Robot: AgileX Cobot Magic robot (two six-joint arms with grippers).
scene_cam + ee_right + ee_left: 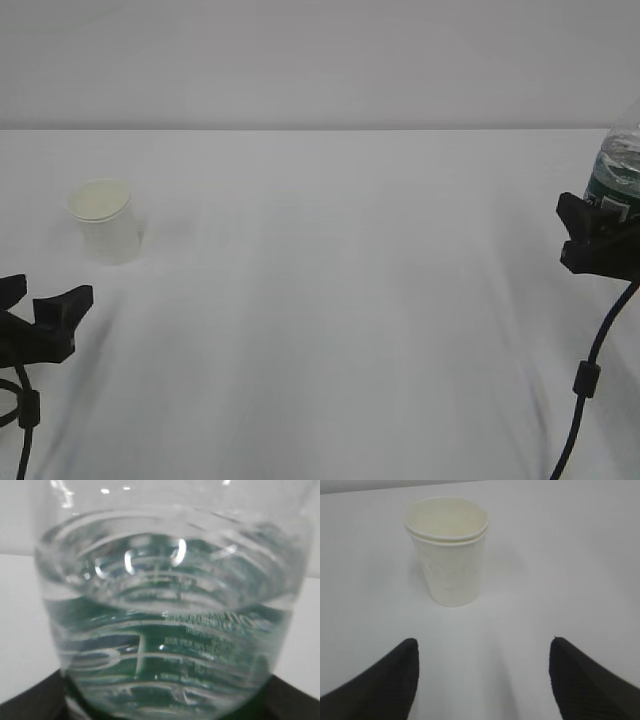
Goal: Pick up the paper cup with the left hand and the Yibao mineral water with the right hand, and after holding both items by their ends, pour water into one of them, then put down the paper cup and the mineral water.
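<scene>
The white paper cup [104, 221] stands upright on the table at the left, its cream inside showing; the left wrist view has the paper cup [449, 552] straight ahead. My left gripper [48, 297] sits nearer the front edge, short of the cup and apart from it. It is open, and only bare table lies between the two dark fingers of the left gripper [484, 642]. At the far right, my right gripper [592, 232] is shut on the lower part of the Yibao mineral water [616, 168]. This clear ribbed bottle [170, 610] with a green label holds water and fills the right wrist view.
A white table [340, 300] spreads across the whole scene, with a plain pale wall [320, 60] behind its far edge. Black cables [585, 380] hang from both arms near the front corners.
</scene>
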